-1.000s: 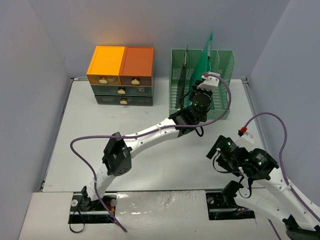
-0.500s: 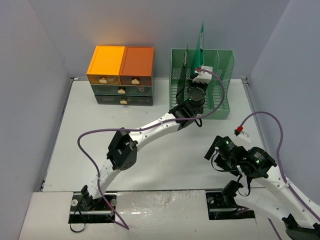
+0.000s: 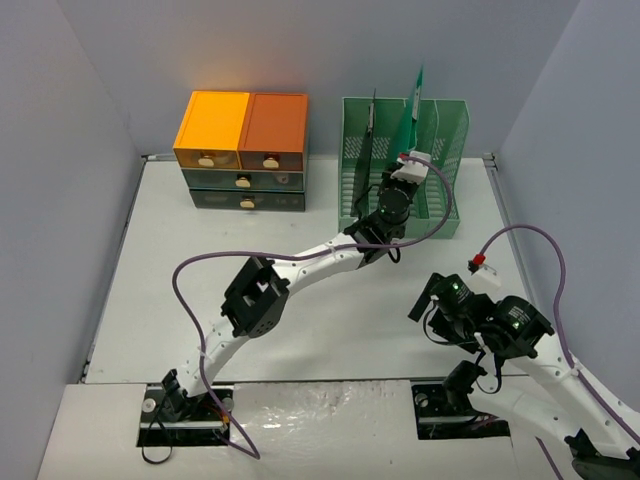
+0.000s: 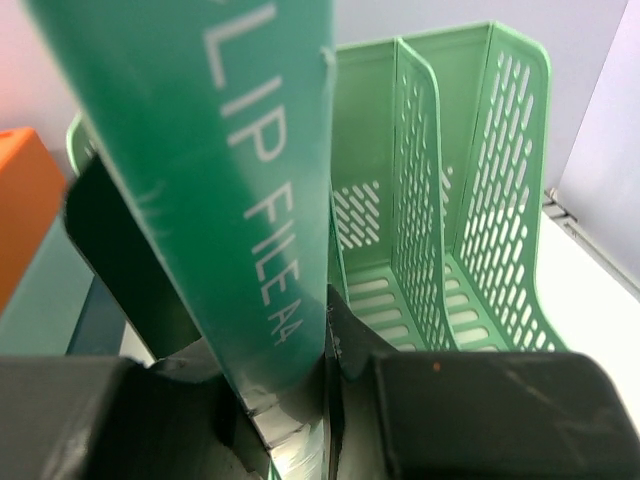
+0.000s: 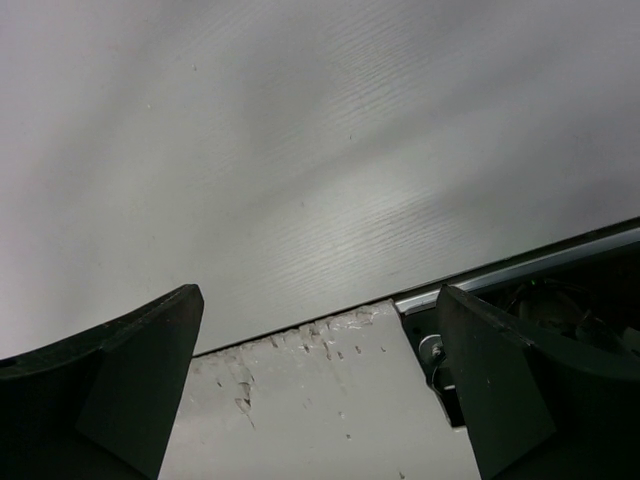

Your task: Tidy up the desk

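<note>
Left gripper (image 4: 300, 415) is clamped on the lower edge of the flat green plastic clip file (image 4: 250, 180); the lettering "CLIP FILE A4" is legible. Against half a second ago, the file's top sits lower in the upper middle of the top view and leans right. The gripper also sits slightly lower in that view, at the green slotted plastic file rack (image 3: 452, 150).

Judgement: the file is being lowered into a slot, but I cannot tell which one. Release is not yet due.

The large flat white rectangular desk (image 3: 200, 290) fills the frame's centre. Right gripper (image 5: 315, 330) is spread wide and holds nothing, at lower right over the desk's near edge.
</note>
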